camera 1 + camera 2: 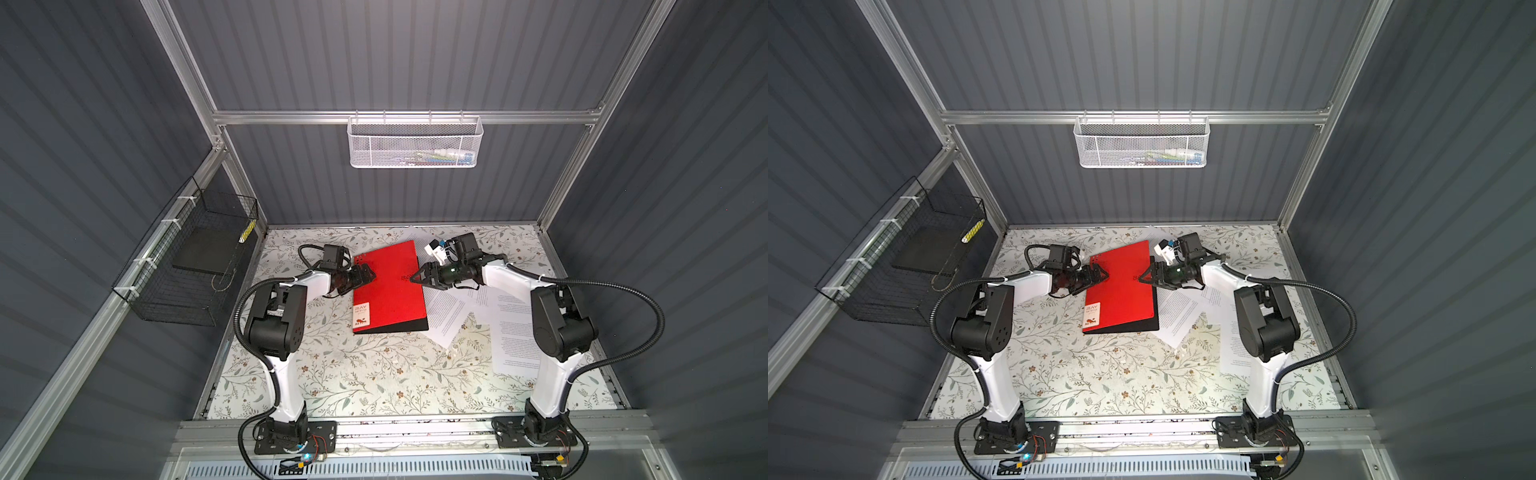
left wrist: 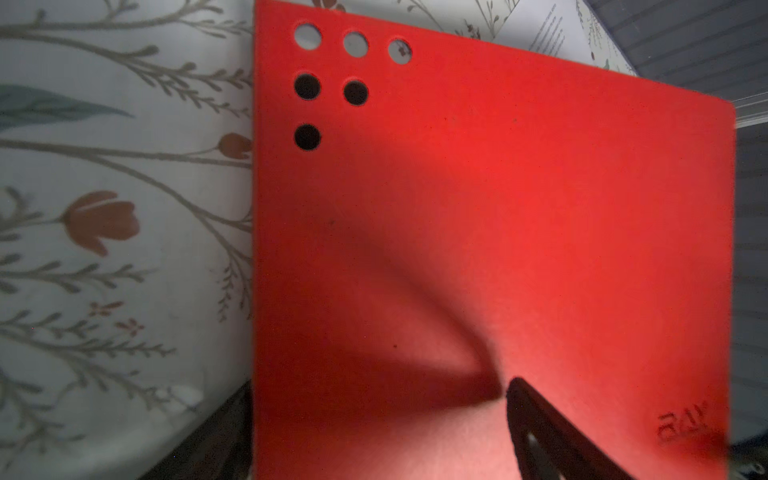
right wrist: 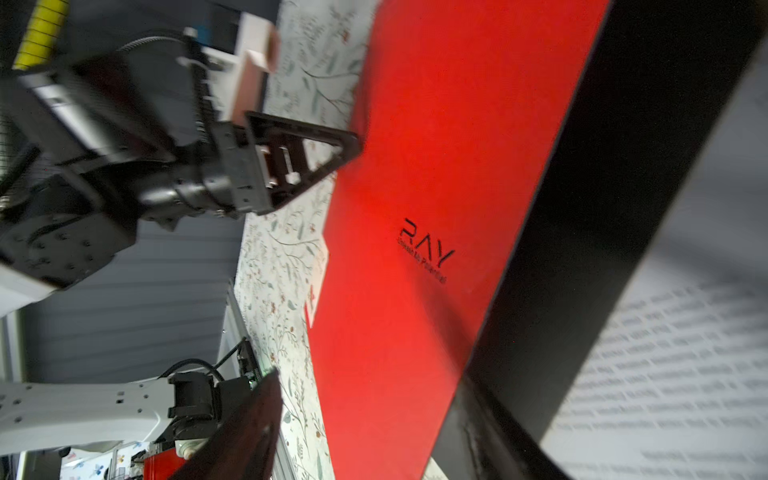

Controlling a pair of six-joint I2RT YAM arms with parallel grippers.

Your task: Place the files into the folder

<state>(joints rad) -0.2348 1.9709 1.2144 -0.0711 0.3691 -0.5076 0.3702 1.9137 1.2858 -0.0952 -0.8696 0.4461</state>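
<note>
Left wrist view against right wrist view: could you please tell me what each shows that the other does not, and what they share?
Only the left wrist view shows the punched holes in a corner of the folder. Only the right wrist view shows the folder's black inside. Both show the red cover, its RAY lettering, a printed sheet and the floral table cover.

Grey ribbed walls [image 1: 395,54], floral tabletop [image 1: 374,374], aluminium frame [image 1: 291,117]

The left end effector [image 1: 371,275] and right end effector [image 1: 414,279] are aimed at each other, tips apart; the left jaws are spread wide, the right jaws' spacing cannot be told
</note>
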